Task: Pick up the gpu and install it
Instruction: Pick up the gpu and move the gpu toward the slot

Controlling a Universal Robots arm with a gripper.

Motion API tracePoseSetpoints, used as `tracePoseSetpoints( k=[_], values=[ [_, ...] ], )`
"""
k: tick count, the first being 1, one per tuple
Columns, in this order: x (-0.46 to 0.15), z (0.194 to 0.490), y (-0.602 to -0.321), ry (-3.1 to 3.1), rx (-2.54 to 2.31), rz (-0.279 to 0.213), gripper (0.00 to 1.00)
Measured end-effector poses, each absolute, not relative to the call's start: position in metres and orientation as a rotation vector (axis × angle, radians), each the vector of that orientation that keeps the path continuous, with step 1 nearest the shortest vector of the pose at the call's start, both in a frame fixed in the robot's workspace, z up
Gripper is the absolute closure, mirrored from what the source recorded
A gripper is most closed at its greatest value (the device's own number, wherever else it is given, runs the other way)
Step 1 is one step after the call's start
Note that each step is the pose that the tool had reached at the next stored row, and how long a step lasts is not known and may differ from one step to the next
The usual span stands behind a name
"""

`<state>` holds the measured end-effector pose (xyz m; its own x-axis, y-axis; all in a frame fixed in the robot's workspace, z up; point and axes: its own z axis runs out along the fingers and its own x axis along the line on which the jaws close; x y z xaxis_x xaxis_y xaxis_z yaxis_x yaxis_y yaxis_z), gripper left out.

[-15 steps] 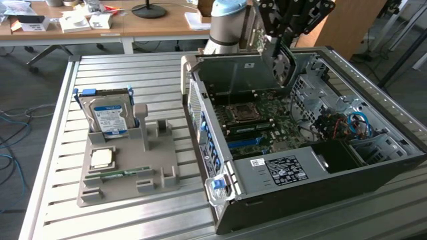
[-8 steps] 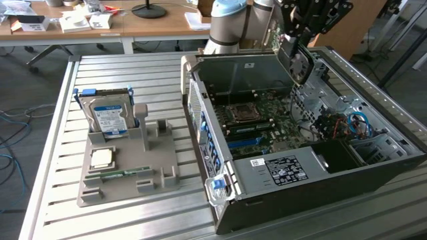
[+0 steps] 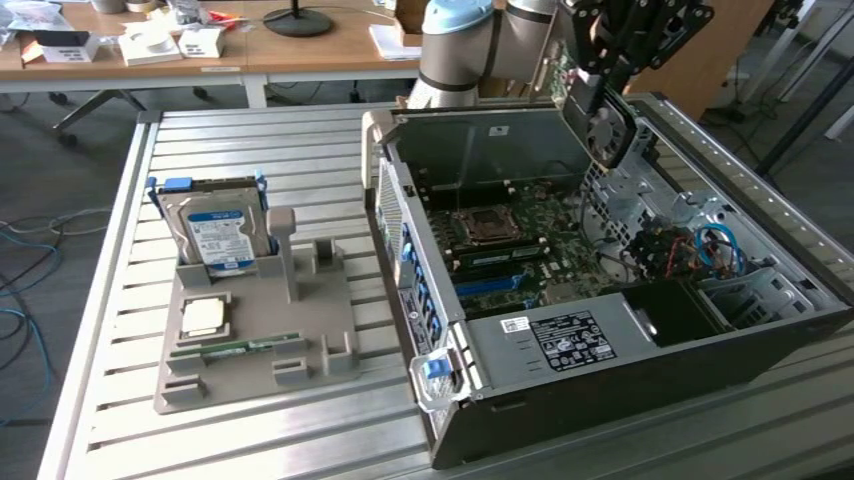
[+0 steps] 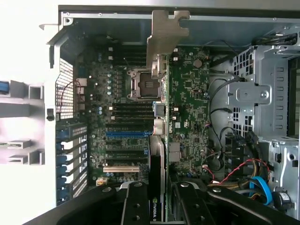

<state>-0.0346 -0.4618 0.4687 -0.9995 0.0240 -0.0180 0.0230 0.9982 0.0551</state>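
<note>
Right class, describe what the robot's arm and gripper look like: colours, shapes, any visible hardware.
The arm is built of thick, rounded silver-grey tubes, with a pale blue cap on one joint. The gripper is matt black, made of flat linked bars. Its two fingers are broad black slabs with round bolt heads.

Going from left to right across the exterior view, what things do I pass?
Blue-labelled hard drive → CPU socket on the motherboard → gpu held above the open case → blue cable.
</note>
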Motion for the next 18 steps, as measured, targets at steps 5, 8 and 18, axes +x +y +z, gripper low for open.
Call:
tracePoseSetpoints(
  k=[5, 8, 18],
  values=[
    [-0.035, 0.460, -0.462, 3.122, 0.037, 0.085, 0.73],
    [-0.035, 0.455, -0.462, 3.122, 0.037, 0.085, 0.73],
    [-0.034, 0.437, -0.462, 3.122, 0.037, 0.085, 0.73]
  ],
)
